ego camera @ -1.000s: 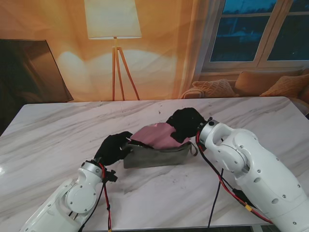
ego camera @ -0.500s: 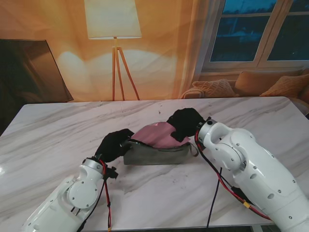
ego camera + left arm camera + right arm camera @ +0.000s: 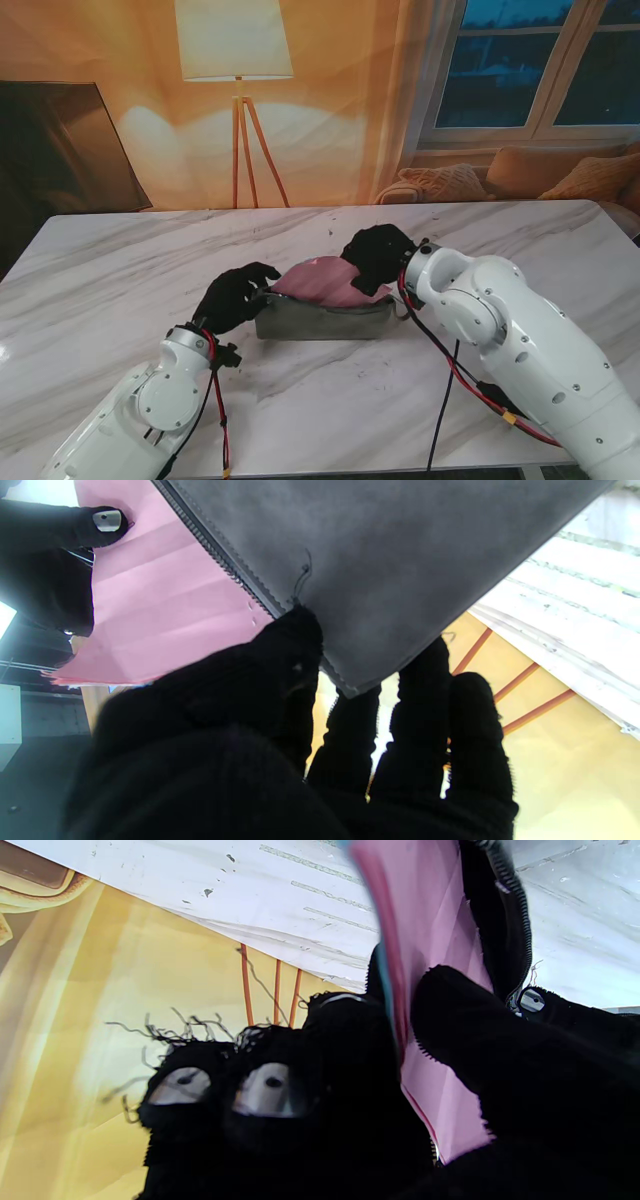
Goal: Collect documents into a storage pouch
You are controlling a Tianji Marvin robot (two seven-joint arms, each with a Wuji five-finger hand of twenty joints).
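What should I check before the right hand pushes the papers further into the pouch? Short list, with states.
1. Right hand pinching the pink papers: ok, thumb and fingers clamp the stack in the right wrist view.
2. Left hand holding the pouch by its left end: ok, thumb on the zipper edge, fingers behind the corner.
3. Pouch mouth open: ok, papers sit between the zipper edges.
4. Papers partly inside: ok, but much of the stack is outside.
5. Papers flat, not buckling: not ok, they bulge upward.
6. Room left inside the pouch: cannot tell, interior hidden.

Left hand (image 3: 233, 296): part open; right hand (image 3: 374, 257): clamped.
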